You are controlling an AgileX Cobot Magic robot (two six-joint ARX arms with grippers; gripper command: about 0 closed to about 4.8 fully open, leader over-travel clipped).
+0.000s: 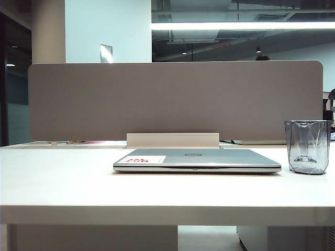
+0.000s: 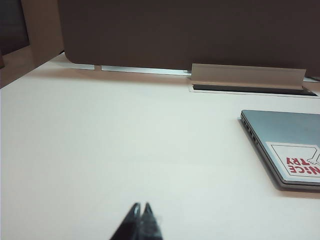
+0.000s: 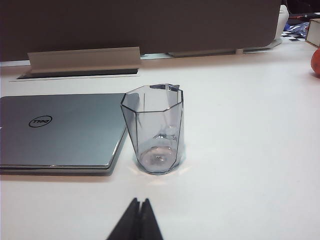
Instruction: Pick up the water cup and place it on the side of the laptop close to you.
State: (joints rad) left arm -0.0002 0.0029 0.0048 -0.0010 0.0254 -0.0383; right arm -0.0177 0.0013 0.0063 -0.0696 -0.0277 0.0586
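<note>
White desk (image 1: 63, 183): water cup (image 3: 154, 129) stood beside the closed laptop (image 3: 60, 131); my left gripper (image 2: 140, 207) and right gripper (image 3: 140, 202) were clenched, empty, awaiting pickup.

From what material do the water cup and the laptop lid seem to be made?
Water cup: probably clear plastic, bluish-grey tint, glossy; the table shows through its faceted walls, though glass is possible. Laptop lid: likely metal or metal-look plastic, silver-grey with a smooth matte sheen.
</note>
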